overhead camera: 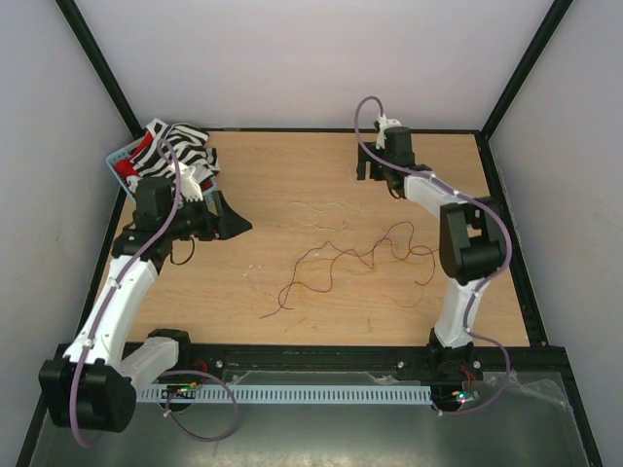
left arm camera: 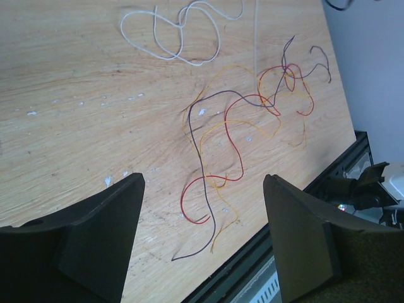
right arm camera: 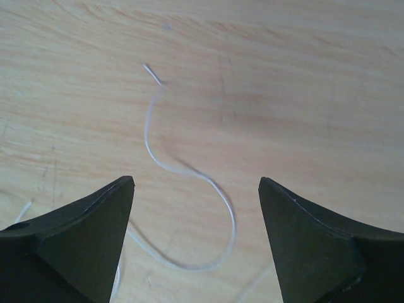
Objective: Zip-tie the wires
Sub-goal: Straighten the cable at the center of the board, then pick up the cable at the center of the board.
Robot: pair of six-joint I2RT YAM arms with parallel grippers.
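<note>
Though hair-fine, limp and nearly weightless, the wires (overhead camera: 350,258) lay tangled mid-table, probably best pinched where several strands crossed; beyond them the left gripper (left arm camera: 203,183) and, farther off, the right gripper (right arm camera: 196,183) above a pale strand (right arm camera: 151,126) both stood spread and empty. No writing was legible.
</note>
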